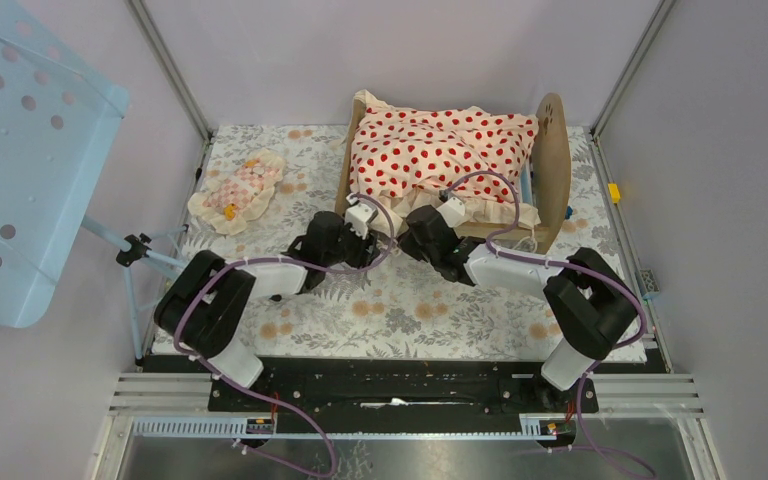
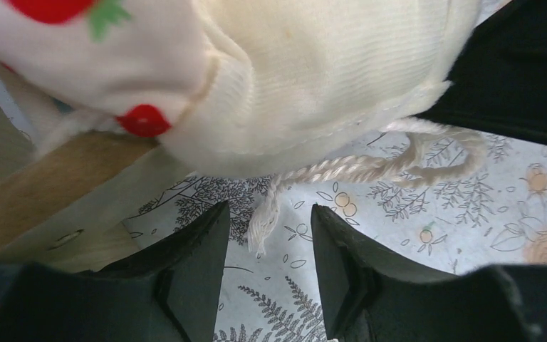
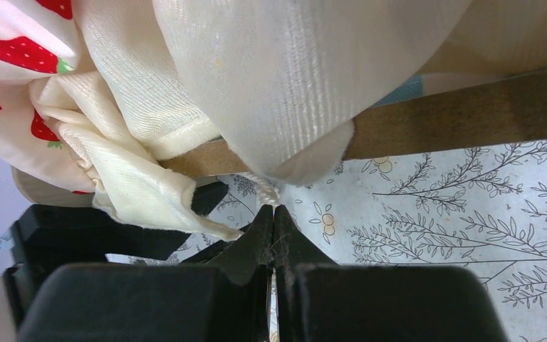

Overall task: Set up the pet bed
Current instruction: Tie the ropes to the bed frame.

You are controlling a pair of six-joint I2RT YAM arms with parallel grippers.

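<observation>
The pet bed (image 1: 552, 150) stands at the back centre of the table, its rounded wooden headboard on the right. A cream blanket with red dots (image 1: 440, 150) lies bunched over it and hangs over the near rail (image 3: 463, 117). My left gripper (image 1: 363, 213) is at the bed's near left corner. In the left wrist view it (image 2: 271, 208) is open, and the frayed end of the blanket's white cord (image 2: 356, 167) hangs loose between its fingertips. My right gripper (image 1: 452, 212) is beside it. In the right wrist view it (image 3: 273, 208) is shut, pinching the cord (image 3: 267, 189) under the blanket's hem.
A small pink pillow (image 1: 238, 190) lies at the back left on the floral table cover (image 1: 410, 300). A blue perforated panel on a stand (image 1: 20, 150) leans in from the left. A small yellow block (image 1: 613, 191) sits at the right wall.
</observation>
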